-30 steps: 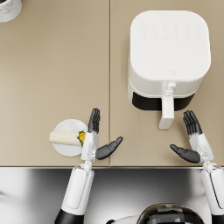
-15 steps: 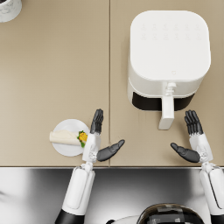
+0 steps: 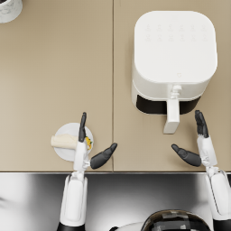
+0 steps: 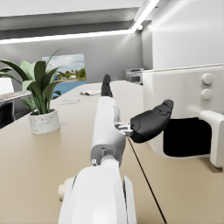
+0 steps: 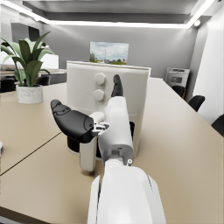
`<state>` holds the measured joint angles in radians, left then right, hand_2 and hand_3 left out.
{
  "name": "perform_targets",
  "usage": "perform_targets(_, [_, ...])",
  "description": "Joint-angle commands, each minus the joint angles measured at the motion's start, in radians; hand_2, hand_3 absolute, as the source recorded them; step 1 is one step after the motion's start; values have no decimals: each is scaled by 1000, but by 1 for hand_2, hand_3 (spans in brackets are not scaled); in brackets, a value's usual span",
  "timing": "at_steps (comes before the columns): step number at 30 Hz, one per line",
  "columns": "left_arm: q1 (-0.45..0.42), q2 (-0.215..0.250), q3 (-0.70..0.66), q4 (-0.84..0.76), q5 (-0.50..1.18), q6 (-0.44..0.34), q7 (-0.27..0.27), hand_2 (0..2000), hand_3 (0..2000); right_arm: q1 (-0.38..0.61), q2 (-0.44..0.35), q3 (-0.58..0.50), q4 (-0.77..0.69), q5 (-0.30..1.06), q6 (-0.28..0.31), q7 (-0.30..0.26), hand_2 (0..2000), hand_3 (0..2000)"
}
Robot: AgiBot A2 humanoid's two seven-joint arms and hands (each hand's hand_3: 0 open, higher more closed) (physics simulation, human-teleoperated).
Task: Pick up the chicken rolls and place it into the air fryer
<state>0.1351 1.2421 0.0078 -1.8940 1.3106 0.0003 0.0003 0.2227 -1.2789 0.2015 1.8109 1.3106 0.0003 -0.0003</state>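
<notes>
A pale chicken roll (image 3: pixel 64 141) with a bit of yellow and green garnish lies on a small white plate (image 3: pixel 63 153) near the table's front edge, left of centre. My left hand (image 3: pixel 90 146) hovers over the plate's right side, open, its fingers stretched edge-on above the roll and the thumb out to the right. The white air fryer (image 3: pixel 173 61) stands at the back right, its drawer shut with the handle (image 3: pixel 172 116) toward me. My right hand (image 3: pixel 196 142) is open just right of that handle, holding nothing.
A potted plant in a white marbled pot (image 3: pixel 9 9) stands at the far left corner, shown too as the plant (image 4: pixel 37 94) in the left wrist view. A seam (image 3: pixel 113 81) runs down the beige tabletop. A steel counter edge (image 3: pixel 135 194) lies below the table.
My left hand has turned edge-on over the plate, its fingers drawn into a narrow line. The right hand has hardly moved.
</notes>
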Motion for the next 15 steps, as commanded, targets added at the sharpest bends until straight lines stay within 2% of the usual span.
perform_targets(1, [-11,1,-34,-21,45,0,0,0,0,20,-13,11,-3,32,0,0,0,0])
perform_targets(5, [-21,7,-65,-24,224,0,0,0,0,9,-18,16,-24,92,0,0,0,0])
perform_targets(13, [-53,21,-182,-45,585,0,0,0,0,0,-32,18,-81,112,0,0,0,0])
perform_targets(14, [-51,21,-144,-42,630,-100,-36,0,0,0,-34,18,-90,112,0,0,0,0])
perform_targets(15, [-52,22,-193,-50,675,-202,-73,0,0,-3,-35,20,-85,113,0,0,0,0])
